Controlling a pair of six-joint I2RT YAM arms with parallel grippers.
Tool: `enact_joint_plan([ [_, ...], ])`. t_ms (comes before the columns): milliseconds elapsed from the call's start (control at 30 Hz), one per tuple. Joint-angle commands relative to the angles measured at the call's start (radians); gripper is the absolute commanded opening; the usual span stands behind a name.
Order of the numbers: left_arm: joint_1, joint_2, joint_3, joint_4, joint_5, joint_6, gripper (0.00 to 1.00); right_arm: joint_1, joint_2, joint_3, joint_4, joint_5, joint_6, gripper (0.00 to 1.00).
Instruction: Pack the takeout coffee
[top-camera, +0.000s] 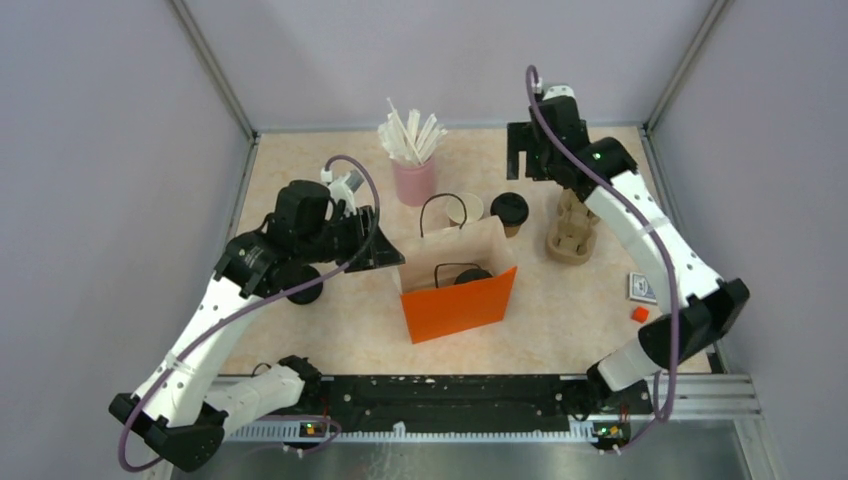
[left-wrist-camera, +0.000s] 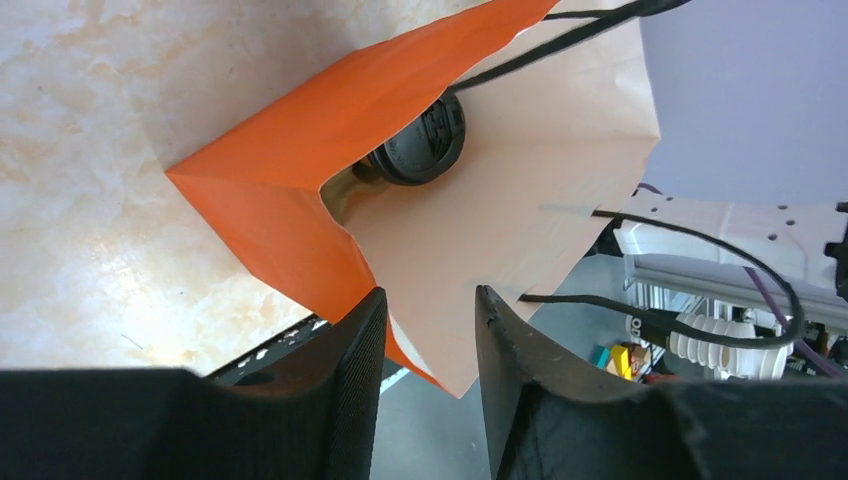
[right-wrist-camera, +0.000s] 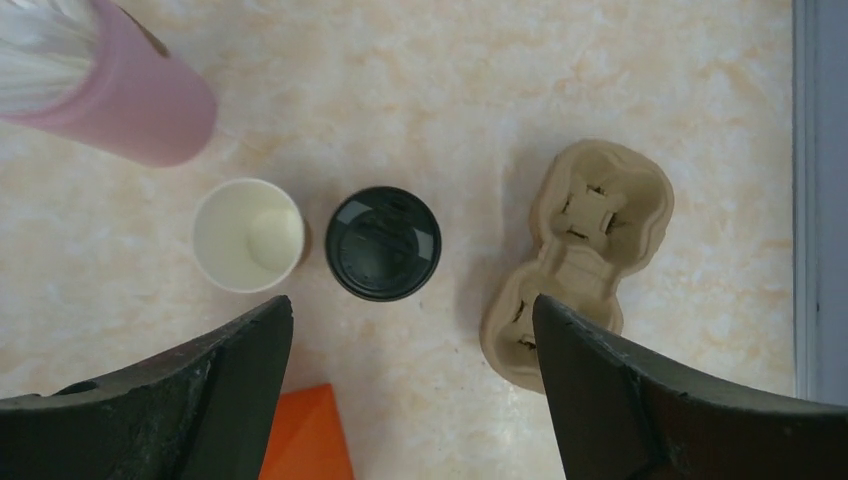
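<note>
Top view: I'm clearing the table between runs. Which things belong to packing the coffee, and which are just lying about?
Belongs to the job:
orange bag
lidded cup inside it
lidded cup on the table
lidless cup

Lying about:
pink cup of straws
pulp cup carrier
small card
orange block

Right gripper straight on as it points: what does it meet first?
Probably the black-lidded cup, framed between the open fingers of the right gripper, a little left of centre. Height above it is unclear.
</note>
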Motion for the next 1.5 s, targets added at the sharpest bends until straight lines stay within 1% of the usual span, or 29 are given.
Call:
enact_joint_plan([
  [0,0.004,0.007,0.076,0.001,0.006,0.031,0.44,-0.047,0.096,-0.026,-0.037,-0.045,-0.035,0.88],
  [33,0.006,0.011,0.091,-0.005,0.006,0.033,0.45,-0.057,0.123,-0.019,-0.037,-0.079,-0.036,0.86],
  [100,0.005,0.018,0.117,-0.015,0.010,0.041,0.50,-0.070,0.180,-0.004,-0.038,-0.126,-0.041,0.83],
  [200,0.004,0.026,0.152,-0.038,0.000,0.043,0.54,-0.079,0.282,0.041,-0.072,-0.159,-0.052,0.79],
  [233,0.004,0.029,0.163,-0.047,-0.005,0.043,0.58,-0.080,0.310,0.059,-0.088,-0.165,-0.054,0.78],
  [267,0.005,0.031,0.174,-0.053,-0.010,0.043,0.64,-0.079,0.333,0.073,-0.101,-0.176,-0.058,0.78],
  [300,0.005,0.032,0.180,-0.061,-0.015,0.044,0.67,-0.079,0.348,0.080,-0.106,-0.195,-0.064,0.77],
  [333,0.005,0.033,0.187,-0.067,-0.022,0.045,0.72,-0.081,0.356,0.082,-0.105,-0.206,-0.068,0.77],
  [367,0.004,0.034,0.194,-0.073,-0.030,0.048,0.79,-0.081,0.361,0.080,-0.103,-0.217,-0.075,0.77],
  [400,0.005,0.035,0.200,-0.077,-0.035,0.052,0.92,-0.081,0.364,0.082,-0.101,-0.230,-0.084,0.78],
  [433,0.006,0.038,0.205,-0.081,-0.043,0.054,0.98,-0.081,0.366,0.084,-0.099,-0.238,-0.090,0.79],
  [500,0.005,0.046,0.216,-0.089,-0.056,0.060,0.99,-0.084,0.367,0.082,-0.093,-0.253,-0.104,0.83],
  [600,0.005,0.061,0.225,-0.102,-0.067,0.069,0.99,-0.090,0.393,0.088,-0.096,-0.288,-0.114,0.85],
  [967,0.004,0.094,0.237,-0.098,-0.101,0.079,0.99,-0.094,0.437,0.101,-0.077,-0.269,-0.118,0.86],
  [1233,0.004,0.102,0.226,-0.102,-0.105,0.078,0.99,-0.101,0.456,0.096,-0.073,-0.291,-0.128,0.87],
  [1467,0.004,0.129,0.225,-0.114,-0.054,0.101,0.99,-0.108,0.452,0.059,-0.045,-0.297,-0.134,0.87],
])
